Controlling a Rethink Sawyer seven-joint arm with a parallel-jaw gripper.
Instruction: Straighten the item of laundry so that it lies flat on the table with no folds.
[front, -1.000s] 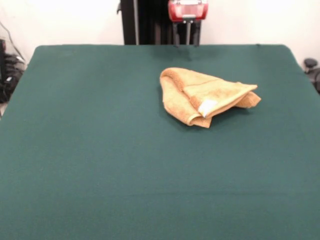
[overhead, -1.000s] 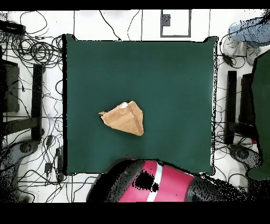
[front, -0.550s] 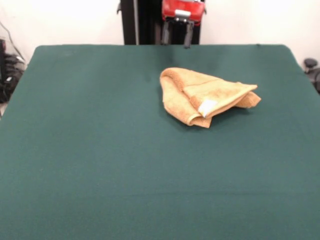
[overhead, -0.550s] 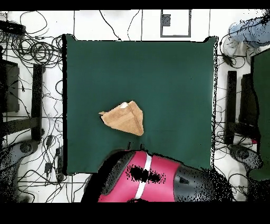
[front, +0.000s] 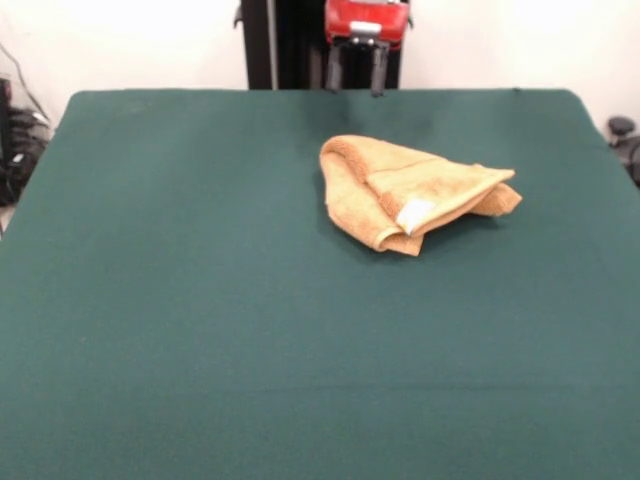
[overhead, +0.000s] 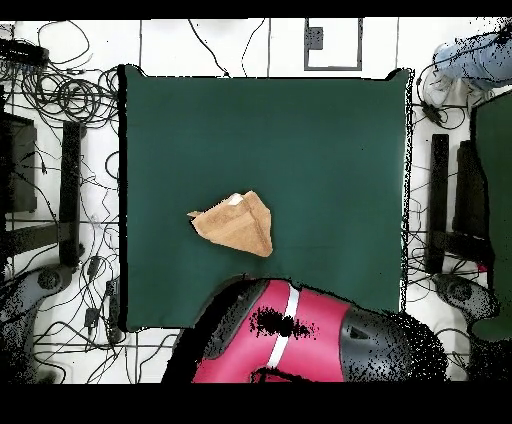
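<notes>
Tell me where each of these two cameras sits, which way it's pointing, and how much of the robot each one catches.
Front view: sits across the table, looking over it toward the robot; only the red gripper shows at the top edge, its dark fingers apart, well clear of the towel.
Overhead view: sits above the table, looking straight down; the red and black arm fills the bottom edge.
Shared: both show the folded-over tan towel on the green table.

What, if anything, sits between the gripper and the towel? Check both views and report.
Nothing visible. Only bare green table lies between the open gripper, up at the far edge, and the folded towel; no other object rests on the cloth.
</notes>
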